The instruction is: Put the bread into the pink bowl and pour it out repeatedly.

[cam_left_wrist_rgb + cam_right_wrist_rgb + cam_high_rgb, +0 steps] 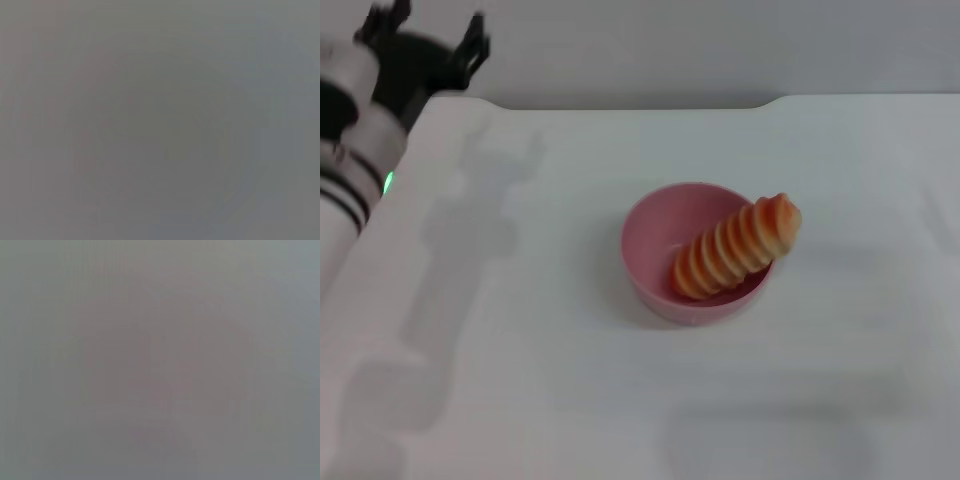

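Fingers of left gripper (428, 42) spread apart, empty, raised at far left corner of worktop (520, 380), well away from bowl (655, 250). Right gripper out of sight. Bread (735, 250) propped slantwise in bowl, lower end inside, upper end leaning on and poking past right rim. Bowl upright near worktop's middle. Nothing discernible in either wrist view.

Left gripper (428, 42) raised far left — fingers (472, 50) apart
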You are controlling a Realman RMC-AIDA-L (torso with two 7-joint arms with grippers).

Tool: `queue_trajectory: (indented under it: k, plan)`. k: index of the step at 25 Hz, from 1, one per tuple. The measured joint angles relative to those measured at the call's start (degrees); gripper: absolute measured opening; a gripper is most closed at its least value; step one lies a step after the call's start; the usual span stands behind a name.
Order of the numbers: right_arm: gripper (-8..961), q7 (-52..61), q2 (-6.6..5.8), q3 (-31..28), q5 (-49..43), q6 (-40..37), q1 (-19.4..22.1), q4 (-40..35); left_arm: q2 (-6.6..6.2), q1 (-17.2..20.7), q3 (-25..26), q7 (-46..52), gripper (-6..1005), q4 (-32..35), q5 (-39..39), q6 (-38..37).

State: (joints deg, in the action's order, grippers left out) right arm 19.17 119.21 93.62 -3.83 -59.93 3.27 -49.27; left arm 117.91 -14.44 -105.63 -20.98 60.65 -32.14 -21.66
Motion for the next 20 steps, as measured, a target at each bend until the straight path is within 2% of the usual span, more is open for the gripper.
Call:
queue_trajectory:
  k: [1, 6, 7, 9, 20]
  plan:
    - [790, -0.3, 0.01, -0.3, 0.5, -2.2, -0.4, 2.5, 0.17, 0.2, -0.6, 0.7, 810, -2.9, -0.1, -2.1]
    - [790, -6.4, 0.07, 0.1, 5.4, -3.4, -1.0, 7.9, 0.50, -0.4, -2.7, 7.4, 810, -13.1, -0.2, -12.7]
    - [790, -6.8, 0.10, 0.3, 6.2, -3.5, -1.0, 8.5, 0.50, -0.4, -2.7, 7.4, 810, -13.1, -0.2, -12.7]
    - [790, -6.9, 0.13, 0.5, 7.4, -3.5, -1.0, 9.2, 0.37, -0.8, -4.1, 12.1, 810, -18.8, -0.1, -20.0]
    - [790, -7.4, 0.15, 1.8, 7.6, -3.3, -4.3, 14.7, 0.50, -3.4, -6.4, 13.0, 810, -26.2, 0.0, -24.2]
